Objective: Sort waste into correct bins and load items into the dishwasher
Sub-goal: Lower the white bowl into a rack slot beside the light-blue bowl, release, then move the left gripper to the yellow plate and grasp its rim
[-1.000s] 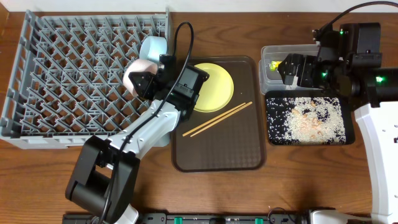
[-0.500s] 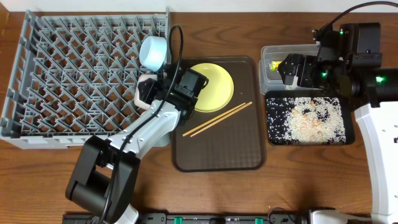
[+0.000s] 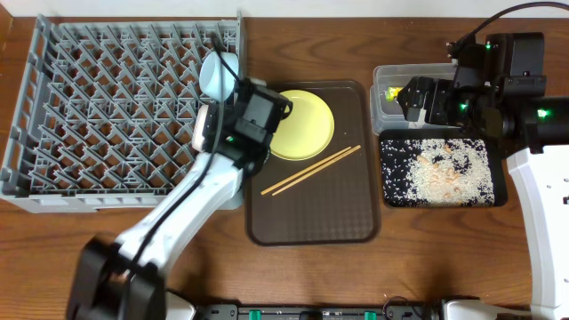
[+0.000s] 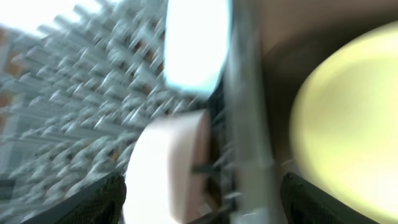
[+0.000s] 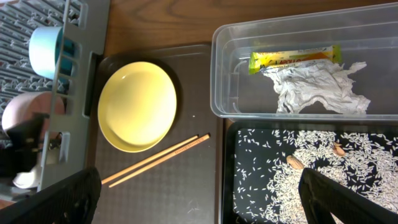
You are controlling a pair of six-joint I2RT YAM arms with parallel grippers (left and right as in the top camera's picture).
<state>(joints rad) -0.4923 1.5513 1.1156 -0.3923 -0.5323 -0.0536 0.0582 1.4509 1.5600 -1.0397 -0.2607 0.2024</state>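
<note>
Heavy motion blur across left wrist view: can't resolve pegs on dish rack (image 4: 74, 93), nor edges of light blue bowl (image 4: 196, 40), white bowl (image 4: 168, 168), yellow plate (image 4: 348, 124); can't tell if white bowl touches rack wall. Only see left gripper (image 4: 202, 186) fingers (image 4: 93, 202) as dark tips clipped at bottom corners. Overhead, lose most of white bowl under left arm (image 3: 204, 191). In right wrist view, lose black tray (image 5: 228, 168) past bottom and right edges, rack past left edge; can't read tiny wrapper (image 5: 295, 58) print.
</note>
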